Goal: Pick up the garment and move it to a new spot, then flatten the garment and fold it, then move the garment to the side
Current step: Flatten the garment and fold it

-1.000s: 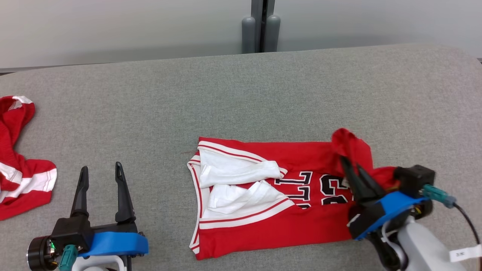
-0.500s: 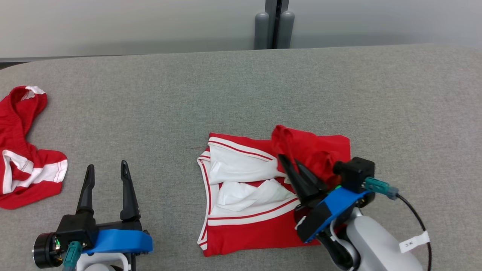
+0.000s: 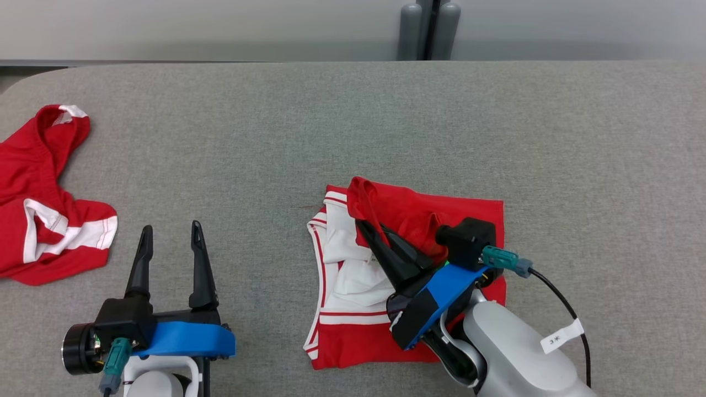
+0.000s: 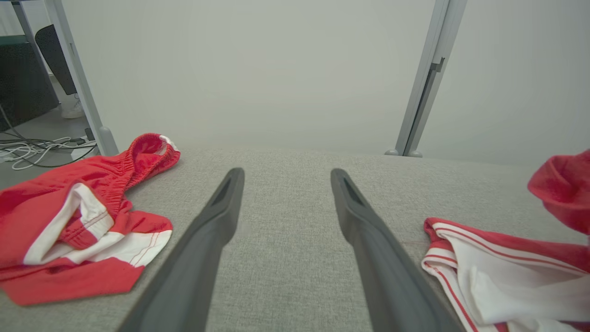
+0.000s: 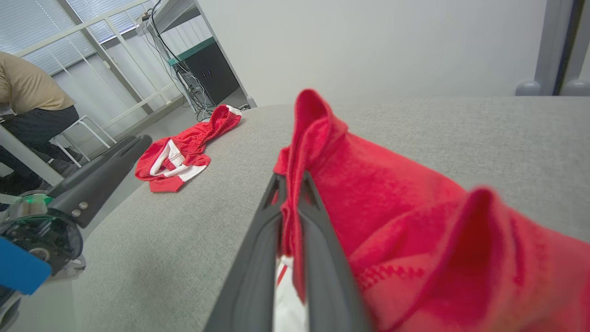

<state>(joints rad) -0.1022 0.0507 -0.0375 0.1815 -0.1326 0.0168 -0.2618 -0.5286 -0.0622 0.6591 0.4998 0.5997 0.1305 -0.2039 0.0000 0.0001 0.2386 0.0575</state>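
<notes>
Fingers (image 5: 258,240) of right gripper (image 3: 370,227) pinched together on a red fold of the jersey (image 3: 353,339), which lies mid-way along the bench (image 3: 331,121), half doubled toward 9 o'clock. Left gripper (image 3: 171,227) fingers apart, empty. Judged light, limp, likely slippery: grip hems or corners. Count: one jersey, one pair of shorts (image 3: 33,182) at its 9 o'clock.

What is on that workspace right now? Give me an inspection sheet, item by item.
Surface: grey fabric-covered table.
Job's things: red jersey, partly folded, one edge lifted.
Clutter: red shorts, crumpled at the table's left end.
Grippers: right gripper shut on the jersey's lifted edge; left gripper open, holding nothing.
Cables: black cable at the right wrist; loose cables on the floor.
Surroundings: pale wall, grey post, a seated person.
</notes>
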